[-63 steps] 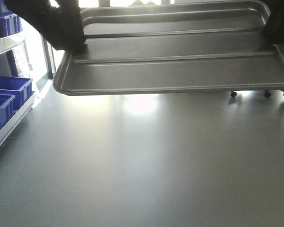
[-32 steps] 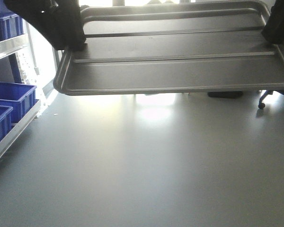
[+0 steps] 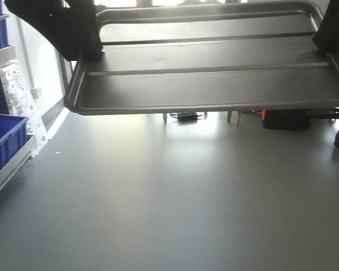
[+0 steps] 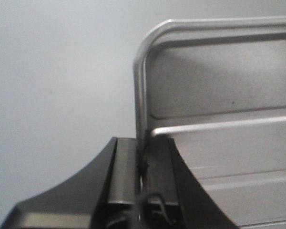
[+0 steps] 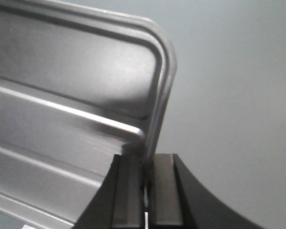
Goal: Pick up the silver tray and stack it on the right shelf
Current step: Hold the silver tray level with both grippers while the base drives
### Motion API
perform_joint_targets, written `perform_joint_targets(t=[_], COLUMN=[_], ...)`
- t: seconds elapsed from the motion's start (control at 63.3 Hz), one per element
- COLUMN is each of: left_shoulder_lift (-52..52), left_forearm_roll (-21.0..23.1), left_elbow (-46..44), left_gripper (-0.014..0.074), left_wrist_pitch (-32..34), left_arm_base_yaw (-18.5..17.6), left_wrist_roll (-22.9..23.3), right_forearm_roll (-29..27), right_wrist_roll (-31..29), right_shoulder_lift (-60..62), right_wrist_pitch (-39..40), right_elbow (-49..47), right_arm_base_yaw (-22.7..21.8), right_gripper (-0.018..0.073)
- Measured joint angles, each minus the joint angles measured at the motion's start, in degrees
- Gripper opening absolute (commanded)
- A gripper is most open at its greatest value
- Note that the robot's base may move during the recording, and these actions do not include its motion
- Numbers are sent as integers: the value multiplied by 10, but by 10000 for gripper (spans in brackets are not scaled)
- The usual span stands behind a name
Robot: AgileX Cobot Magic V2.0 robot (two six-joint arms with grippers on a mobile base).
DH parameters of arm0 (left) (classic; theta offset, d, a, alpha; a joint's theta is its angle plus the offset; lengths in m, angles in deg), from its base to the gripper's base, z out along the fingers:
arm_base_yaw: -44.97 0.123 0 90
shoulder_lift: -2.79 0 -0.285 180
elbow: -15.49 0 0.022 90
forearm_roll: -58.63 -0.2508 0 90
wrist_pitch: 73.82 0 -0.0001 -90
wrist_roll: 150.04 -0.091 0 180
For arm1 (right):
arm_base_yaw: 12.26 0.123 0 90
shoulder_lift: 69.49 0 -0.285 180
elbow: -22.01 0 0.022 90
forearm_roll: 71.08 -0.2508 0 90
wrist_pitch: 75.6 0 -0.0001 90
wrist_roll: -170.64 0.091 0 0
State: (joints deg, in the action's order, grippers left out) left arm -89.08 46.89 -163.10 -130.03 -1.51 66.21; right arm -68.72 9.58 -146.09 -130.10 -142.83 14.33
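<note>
The left gripper [image 4: 142, 160] is clenched on one short-side rim of the silver tray [image 4: 219, 90], with 1 finger on each side of the edge. The right gripper [image 5: 147, 169] pinches the opposite rim likewise. The tray, showing 2 raised ribs, hangs level between them above the grey floor [image 3: 175, 203]. A blue bin [image 3: 5, 138] sits at far left.

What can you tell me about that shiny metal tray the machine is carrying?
The silver tray is shallow, rectangular shiny metal with a raised rim, rounded corners and two long ribs across its bottom. It hangs open side up above the grey floor, the left gripper and right gripper each clamped on one end rim.
</note>
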Motion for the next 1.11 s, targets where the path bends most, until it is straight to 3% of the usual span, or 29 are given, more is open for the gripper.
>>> perform_joint_targets(t=[1.105], left_shoulder_lift=[0], left_forearm_roll=[2], left_elbow=[0], left_gripper=[-100], left_wrist_pitch=[0], left_arm_base_yaw=[0], left_wrist_roll=[0], right_forearm_roll=[1], right_wrist_roll=[-1], right_shoulder_lift=[0], right_wrist_pitch=[0], right_elbow=[0], right_arm_base_yaw=[0], right_gripper=[57])
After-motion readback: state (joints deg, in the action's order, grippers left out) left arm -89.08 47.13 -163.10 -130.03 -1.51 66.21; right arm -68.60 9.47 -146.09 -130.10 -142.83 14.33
